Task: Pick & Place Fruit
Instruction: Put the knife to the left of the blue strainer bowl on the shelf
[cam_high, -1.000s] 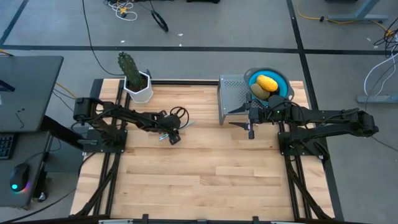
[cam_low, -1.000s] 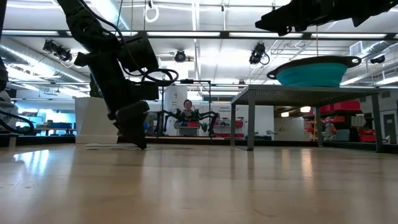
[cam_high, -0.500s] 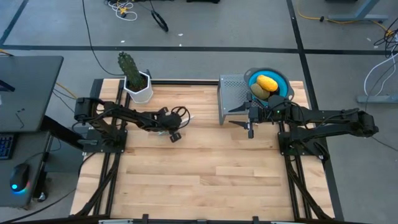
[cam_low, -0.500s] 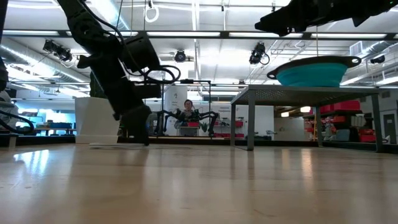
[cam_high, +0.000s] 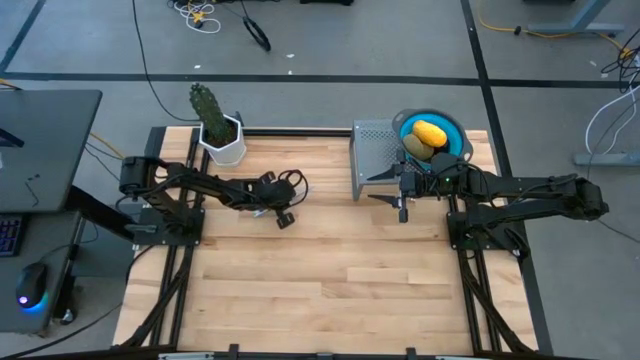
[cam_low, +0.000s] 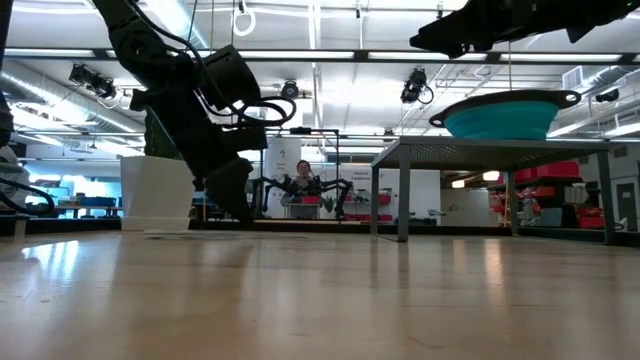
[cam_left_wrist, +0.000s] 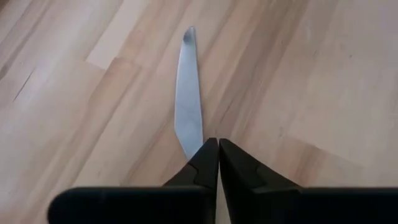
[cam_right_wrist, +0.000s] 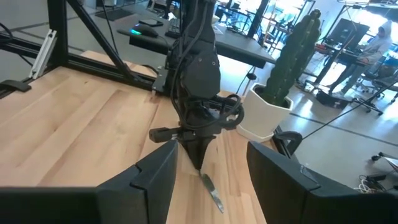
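The left gripper (cam_left_wrist: 217, 146) is shut just above the silver-bladed knife (cam_left_wrist: 188, 93), low near the wooden table's (cam_high: 340, 270) back-left corner. The right gripper (cam_right_wrist: 208, 152) is held spread beside the grey metal rack (cam_high: 372, 160) at the back edge, with bare tabletop towards the front.

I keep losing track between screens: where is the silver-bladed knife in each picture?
High view: silver-bladed knife by the left tool.
Low view: not discernible.
Left wrist view: blade ahead of the shut tool.
Right wrist view: blade below that arm.
Shared landmark: green cactus in a white pot.

The left gripper (cam_left_wrist: 217, 155) points down low at the table, fingers pressed together; the right gripper (cam_right_wrist: 208, 168) hovers with fingers spread.
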